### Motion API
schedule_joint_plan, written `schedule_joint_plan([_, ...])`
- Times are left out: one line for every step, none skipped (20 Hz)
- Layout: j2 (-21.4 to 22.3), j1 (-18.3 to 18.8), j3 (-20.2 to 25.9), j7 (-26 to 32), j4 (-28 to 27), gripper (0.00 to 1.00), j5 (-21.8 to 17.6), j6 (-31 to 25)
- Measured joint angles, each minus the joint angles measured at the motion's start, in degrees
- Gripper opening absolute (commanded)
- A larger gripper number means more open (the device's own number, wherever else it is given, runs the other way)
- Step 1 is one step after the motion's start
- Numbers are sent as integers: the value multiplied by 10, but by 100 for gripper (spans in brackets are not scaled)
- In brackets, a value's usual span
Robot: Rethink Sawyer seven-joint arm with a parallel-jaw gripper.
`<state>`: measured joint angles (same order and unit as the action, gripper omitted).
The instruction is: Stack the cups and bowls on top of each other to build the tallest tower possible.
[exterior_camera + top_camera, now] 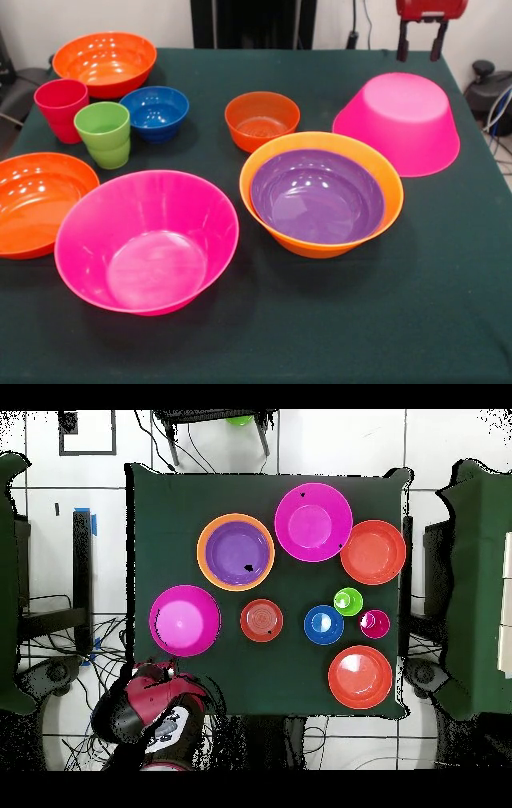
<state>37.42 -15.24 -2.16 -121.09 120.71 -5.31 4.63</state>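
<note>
Pink bowls (146, 240) two, orange-toned bowls (104, 62) four, purple bowl (317, 196), blue bowl (154, 111), cups (104, 133) two, tool (422, 44) spread, empty.

Near edge of the table (448, 336) is free cloth. Red cup (60, 108), green cup (104, 133) and blue bowl (155, 112) crowd the far-left corner; upturned pink bowl (400, 120) blocks far-right.

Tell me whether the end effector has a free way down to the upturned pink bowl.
Probably yes. The end effector hangs drawn back above the table's edge, the upturned pink bowl sits just below it, and nothing stands between them.
</note>
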Motion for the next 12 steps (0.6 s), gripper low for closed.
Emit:
schedule_joint_plan([1,-2,0,0,0,100,4,0])
schedule_joint_plan([2,-3,0,0,0,100,8,0])
schedule_joint_plan([3,-4,1,0,0,100,12,0])
schedule_joint_plan([3,-5,1,0,0,100,15,0])
schedule_joint_plan([4,-6,1,0,0,100,20,0])
schedule_joint_plan([5,-7,1,0,0,100,25,0])
schedule_joint_plan([6,-8,1,0,-1,100,32,0])
schedule_joint_plan([7,-8,2,0,-1,100,39,0])
schedule_joint_plan([8,-7,1,0,-2,100,43,0])
schedule_joint_plan([8,-7,2,0,-3,100,45,0])
schedule_joint_plan([9,-7,2,0,-4,100,47,0])
schedule_joint_plan([10,-6,2,0,-4,100,48,0])
